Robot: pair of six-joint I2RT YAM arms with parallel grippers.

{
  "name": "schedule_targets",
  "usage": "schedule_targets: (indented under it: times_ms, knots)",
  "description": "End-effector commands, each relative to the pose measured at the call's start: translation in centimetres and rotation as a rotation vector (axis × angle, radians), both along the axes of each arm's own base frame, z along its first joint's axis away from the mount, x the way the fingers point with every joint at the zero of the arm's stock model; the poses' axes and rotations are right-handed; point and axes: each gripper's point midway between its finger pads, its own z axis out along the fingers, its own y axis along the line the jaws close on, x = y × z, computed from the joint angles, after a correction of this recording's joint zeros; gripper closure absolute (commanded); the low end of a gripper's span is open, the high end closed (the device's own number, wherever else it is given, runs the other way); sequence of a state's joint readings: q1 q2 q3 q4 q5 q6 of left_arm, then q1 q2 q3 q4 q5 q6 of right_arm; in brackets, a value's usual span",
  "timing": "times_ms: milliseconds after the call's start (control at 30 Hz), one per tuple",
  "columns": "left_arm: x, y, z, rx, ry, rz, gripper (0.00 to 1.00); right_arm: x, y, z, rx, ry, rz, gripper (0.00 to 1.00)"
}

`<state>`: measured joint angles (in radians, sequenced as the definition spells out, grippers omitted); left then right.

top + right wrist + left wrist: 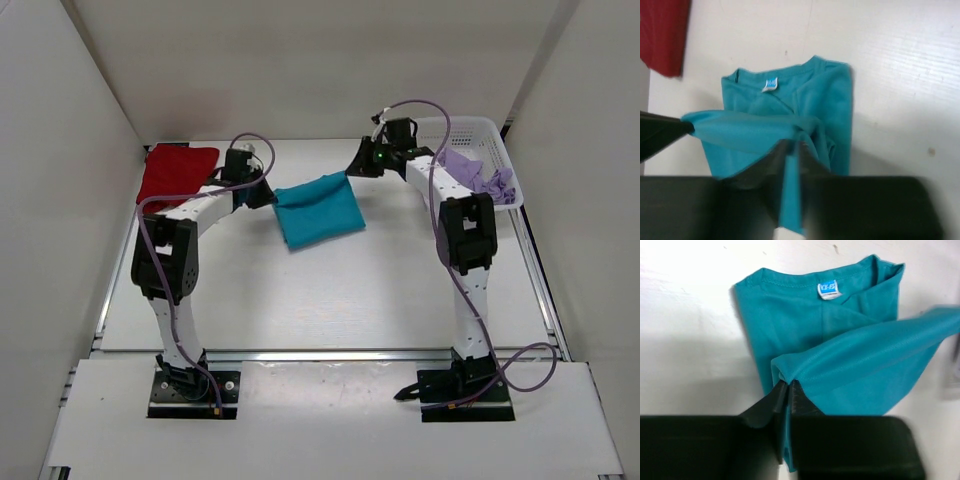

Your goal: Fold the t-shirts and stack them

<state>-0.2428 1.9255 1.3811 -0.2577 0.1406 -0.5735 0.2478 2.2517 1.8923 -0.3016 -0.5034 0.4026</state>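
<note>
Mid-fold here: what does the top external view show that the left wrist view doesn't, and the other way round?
Top external only: the red t-shirt lying at far left, and the lavender t-shirt lying in the white mesh basket at far right. Left wrist only: the teal t-shirt's blue collar label. Both: the teal t-shirt, partly folded on the table, one edge lifted.

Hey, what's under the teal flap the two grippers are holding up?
The rest of the teal t-shirt lies flat on the white table, collar and label showing. The left gripper and right gripper pinch the lifted edge. The flap hides the shirt's near part.
</note>
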Motion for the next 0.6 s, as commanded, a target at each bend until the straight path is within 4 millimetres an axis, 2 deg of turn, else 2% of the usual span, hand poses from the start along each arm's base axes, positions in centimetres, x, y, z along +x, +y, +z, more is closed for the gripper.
schedule_targets:
  times_ms: [0, 33, 67, 100, 133, 200, 233, 267, 300, 333, 367, 400, 433, 500, 533, 567]
  knots:
    - [3.4, 1.8, 2.7, -0.036, -0.099, 0.097, 0.75, 3.8, -0.2, 4.4, 0.064, -0.127, -0.005, 0.8]
    - [3.9, 2.6, 2.5, -0.051, -0.102, 0.13, 0.62, 4.4, 0.2, 4.3, 0.079, -0.135, 0.011, 0.65]
    - [4.5, 3.2, 2.8, -0.08, -0.116, 0.143, 0.54, 5.0, 0.3, 5.8, 0.087, -0.163, 0.015, 0.59]
    - [4.6, 3.8, 2.6, -0.1, -0.112, 0.17, 0.4, 5.2, 0.6, 5.0, 0.079, -0.15, 0.026, 0.51]
    - [4.7, 4.6, 2.7, -0.127, -0.111, 0.198, 0.41, 5.3, 0.5, 6.2, 0.07, -0.16, 0.032, 0.49]
    - [4.5, 5.4, 4.5, -0.152, -0.162, 0.217, 0.49, 5.4, 0.6, 5.5, 0.018, -0.155, 0.041, 0.46]
    - [4.3, 5.0, 4.8, -0.144, -0.184, 0.213, 0.52, 5.1, 0.2, 6.2, 0.001, -0.153, 0.037, 0.48]
    - [4.1, 4.3, 5.7, -0.13, -0.209, 0.198, 0.53, 4.6, 0.2, 5.4, -0.022, -0.132, 0.04, 0.52]
    - [3.8, 3.6, 6.6, -0.121, -0.225, 0.173, 0.54, 3.7, 0.5, 4.7, -0.039, -0.111, 0.053, 0.68]
    - [3.1, 2.1, 6.4, -0.108, -0.221, 0.141, 0.55, 3.0, 0.9, 4.9, -0.049, -0.112, 0.061, 0.79]
    - [2.1, 0.3, 6.2, -0.118, -0.216, 0.106, 0.55, 2.0, 1.8, 3.0, -0.068, -0.091, 0.091, 0.84]
    - [1.6, -1.4, 7.0, -0.129, -0.239, 0.075, 0.55, 0.8, 2.4, 2.3, -0.078, -0.079, 0.104, 0.92]
    - [1.0, -2.1, 6.1, -0.123, -0.223, 0.06, 0.54, 0.3, 2.7, 3.2, -0.079, -0.101, 0.1, 0.98]
    - [0.5, -4.2, 5.5, -0.135, -0.244, 0.02, 0.54, -1.7, 4.2, 1.1, -0.077, -0.09, 0.137, 1.0]
    - [0.4, -4.4, 4.1, -0.127, -0.219, 0.012, 0.54, -2.5, 4.5, 0.3, -0.076, -0.067, 0.14, 1.0]
    - [0.6, -4.2, 3.7, -0.126, -0.211, 0.016, 0.54, -2.7, 4.7, -0.2, -0.072, -0.06, 0.144, 1.0]
